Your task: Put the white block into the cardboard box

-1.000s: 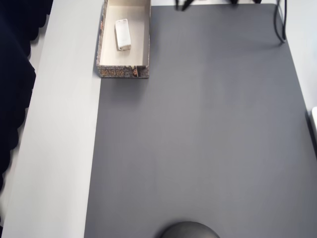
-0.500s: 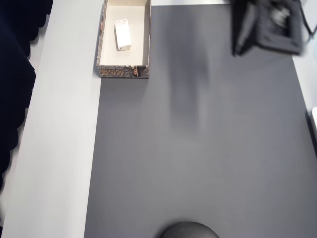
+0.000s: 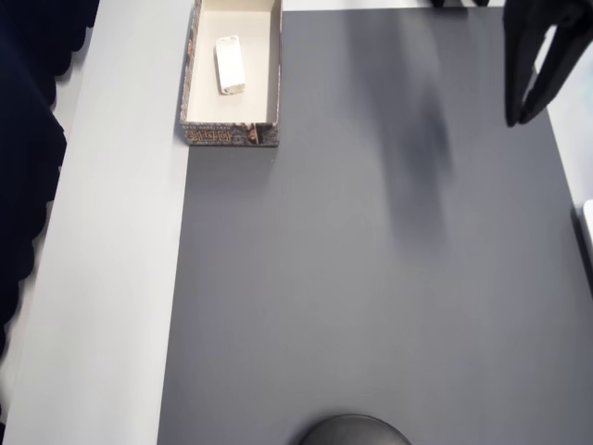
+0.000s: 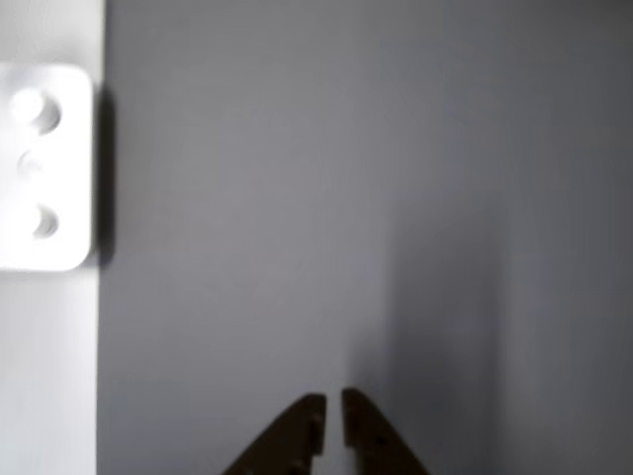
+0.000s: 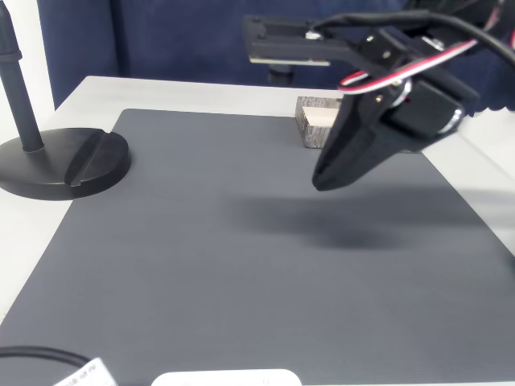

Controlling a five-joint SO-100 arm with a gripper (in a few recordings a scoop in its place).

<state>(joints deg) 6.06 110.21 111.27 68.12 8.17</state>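
The gripper (image 3: 521, 116) has swung further right over the grey mat (image 3: 371, 278) since the earlier frame, jaws nearly closed and empty. The white block (image 3: 229, 65) lies inside the cardboard box (image 3: 191, 88). A hasty return sweep could knock that box.

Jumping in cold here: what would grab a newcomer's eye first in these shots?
The black gripper hanging above the bare grey mat in the fixed view, its jaws nearly touching with nothing between them in the wrist view. Next, in the overhead view, the white block already lying inside the cardboard box at the mat's top-left corner, far from the gripper at the top right.
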